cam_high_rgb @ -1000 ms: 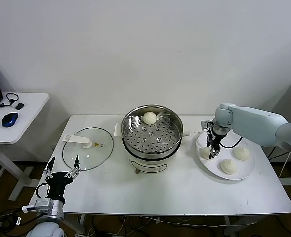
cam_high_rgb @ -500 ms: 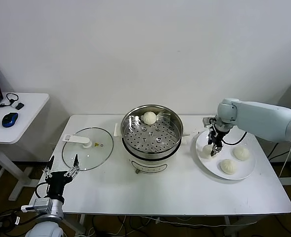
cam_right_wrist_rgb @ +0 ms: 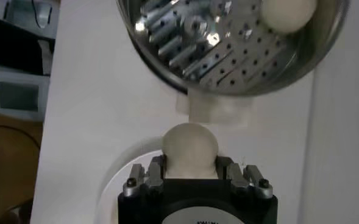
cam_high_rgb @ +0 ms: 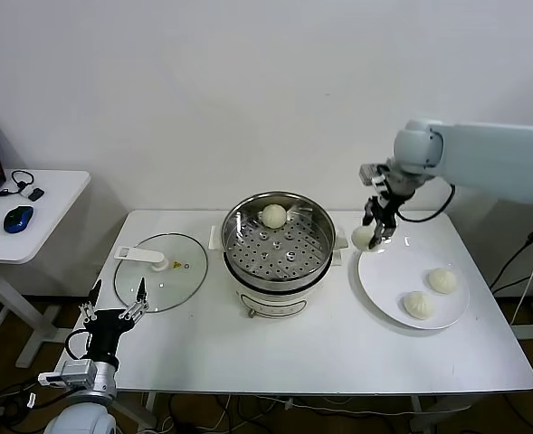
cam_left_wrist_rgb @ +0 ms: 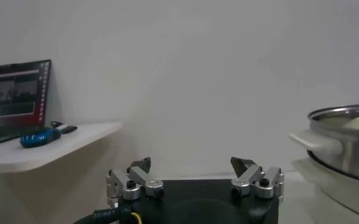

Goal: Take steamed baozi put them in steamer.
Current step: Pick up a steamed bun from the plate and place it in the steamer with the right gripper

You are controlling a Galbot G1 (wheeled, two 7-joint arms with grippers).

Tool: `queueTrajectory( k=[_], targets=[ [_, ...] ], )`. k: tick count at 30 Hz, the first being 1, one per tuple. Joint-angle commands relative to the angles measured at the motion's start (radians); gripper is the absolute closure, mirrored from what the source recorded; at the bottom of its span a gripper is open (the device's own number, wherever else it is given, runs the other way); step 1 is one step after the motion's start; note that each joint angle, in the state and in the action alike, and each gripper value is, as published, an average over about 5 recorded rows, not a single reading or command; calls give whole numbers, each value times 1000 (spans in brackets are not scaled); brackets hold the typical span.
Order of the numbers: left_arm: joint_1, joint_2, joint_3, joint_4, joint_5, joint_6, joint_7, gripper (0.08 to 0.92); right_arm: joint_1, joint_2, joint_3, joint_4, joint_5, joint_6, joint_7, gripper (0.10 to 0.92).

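My right gripper [cam_high_rgb: 371,231] is shut on a cream-white baozi [cam_high_rgb: 364,238] and holds it in the air above the left rim of the white plate [cam_high_rgb: 388,291], just right of the steamer [cam_high_rgb: 279,249]. The held baozi [cam_right_wrist_rgb: 189,147] sits between the jaws in the right wrist view, with the steamer's perforated tray [cam_right_wrist_rgb: 240,55] beyond it. One baozi [cam_high_rgb: 274,215] lies at the back of the steamer tray. Two more baozi [cam_high_rgb: 442,279] [cam_high_rgb: 418,305] rest on the plate. My left gripper [cam_high_rgb: 112,316] stands open off the table's front left corner, holding nothing.
A glass lid [cam_high_rgb: 161,282] with a white handle lies flat left of the steamer. A side desk [cam_high_rgb: 31,212] at far left carries a blue mouse [cam_high_rgb: 18,218]. The steamer's white side handle [cam_high_rgb: 338,246] juts toward the plate.
My right gripper closed on a baozi on the plate, lifted it and carried it up and slightly left toward the steamer. The left arm has stayed in place.
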Motion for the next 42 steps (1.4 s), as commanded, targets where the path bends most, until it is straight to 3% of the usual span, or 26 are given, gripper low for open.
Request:
queueTrajectory(
  k=[1, 15, 42],
  targets=[
    [0, 2, 5, -14, -2, 2, 2, 177, 207, 109, -32, 101, 188, -31, 12, 474],
    [9, 2, 11, -26, -2, 3, 8, 177, -106, 370, 106, -127, 204, -83, 85, 468],
    [4, -4, 6, -9, 1, -1, 14, 177, -452, 544, 245, -541, 58, -55, 49, 469]
  ],
)
